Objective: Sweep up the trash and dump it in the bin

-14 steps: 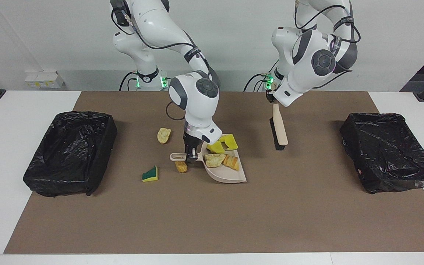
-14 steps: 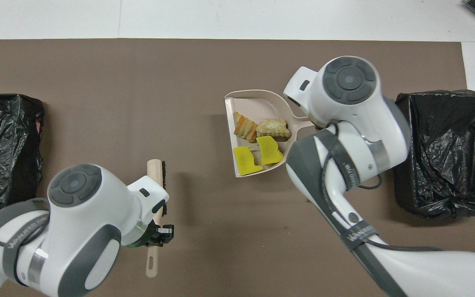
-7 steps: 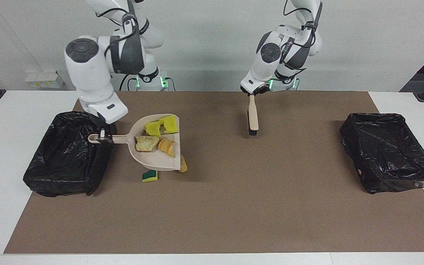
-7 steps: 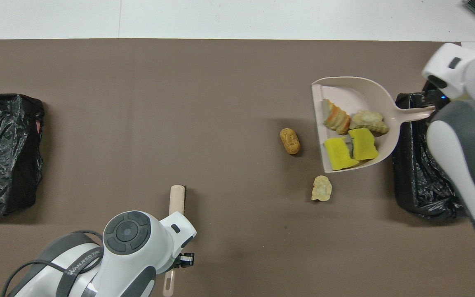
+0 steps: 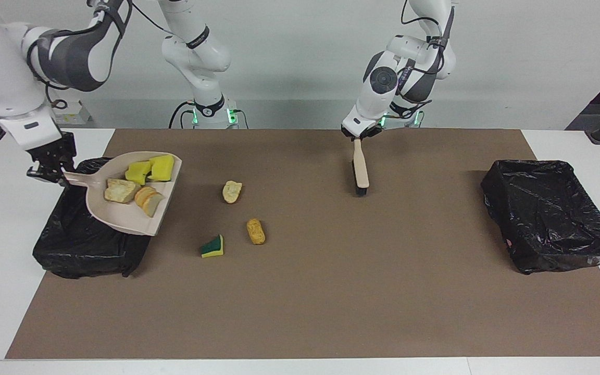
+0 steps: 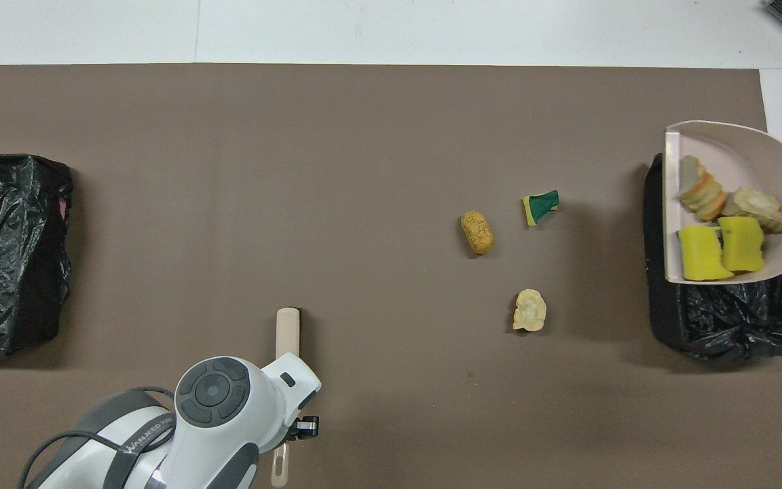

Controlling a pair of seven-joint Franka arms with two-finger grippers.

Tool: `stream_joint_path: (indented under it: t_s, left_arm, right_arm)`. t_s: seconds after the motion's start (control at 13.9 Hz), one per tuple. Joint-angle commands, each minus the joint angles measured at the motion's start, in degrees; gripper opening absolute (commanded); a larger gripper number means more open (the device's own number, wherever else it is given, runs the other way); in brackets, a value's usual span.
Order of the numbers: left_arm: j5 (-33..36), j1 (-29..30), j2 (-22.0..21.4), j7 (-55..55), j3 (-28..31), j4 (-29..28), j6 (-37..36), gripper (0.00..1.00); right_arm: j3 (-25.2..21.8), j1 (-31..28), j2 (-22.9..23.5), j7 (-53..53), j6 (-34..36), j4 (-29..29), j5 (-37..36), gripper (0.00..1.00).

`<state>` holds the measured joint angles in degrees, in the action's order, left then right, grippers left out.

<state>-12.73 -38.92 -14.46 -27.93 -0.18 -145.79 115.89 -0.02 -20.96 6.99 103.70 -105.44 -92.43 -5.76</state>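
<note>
The left claw (image 5: 361, 136) is waiting low over the robots' edge of the brown mat (image 5: 331, 291). It is clamping the handle of the brush (image 5: 360, 169), whose bristles are hanging just above the mat. It has drawn back from where it was a second ago, well away from the scraps.

The bigger change is at the right arm's end of the counter. The right claw (image 5: 50, 169) is closed on the handle of the dustpan (image 5: 123, 213). It has lifted the dustpan off the middle of the mat and carried it sideways, and is now holding it over the black-lined bin (image 5: 81, 245). The pan's open lip is pointing back toward the middle of the counter and is overhanging the bin's inner wall. Four pieces of trash are riding in it: two yellow sponge chunks (image 5: 151, 169) and two bread pieces (image 5: 120, 190). None is looking close to sliding out.

So the first load is getting to the bin, and tipping it in is probably coming next. The pan may need to move further over the bin first, so nothing drops on the mat.

Three scraps are lying uncovered on the mat:
- A pale bread scrap (image 5: 232, 191), nearest the robots.
- A golden roll (image 5: 255, 231), farther out.
- The green-and-yellow wedge (image 5: 212, 246), farthest out.

These are calling for a second sweep.
</note>
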Motion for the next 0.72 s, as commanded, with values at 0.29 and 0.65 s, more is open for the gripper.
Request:
stream_joint_path:
  t_s: [0.29, 0.65]
  left_arm:
    - [0.25, -1.51, 1.01, -1.25, 0.97, -0.64, 2.41, 0.18]
    - [0.16, -0.45, 2.68, -1.07, 1.32, 1.73, 1.44, 1.00]
  right_arm:
    - [0.37, -10.93, -6.18, 9.15, -11.77, -8.88, -5.29, 0.00]
    - [0.46, -11.04, -7.70, 6.62, -21.63, -15.58, -16.09, 0.00]
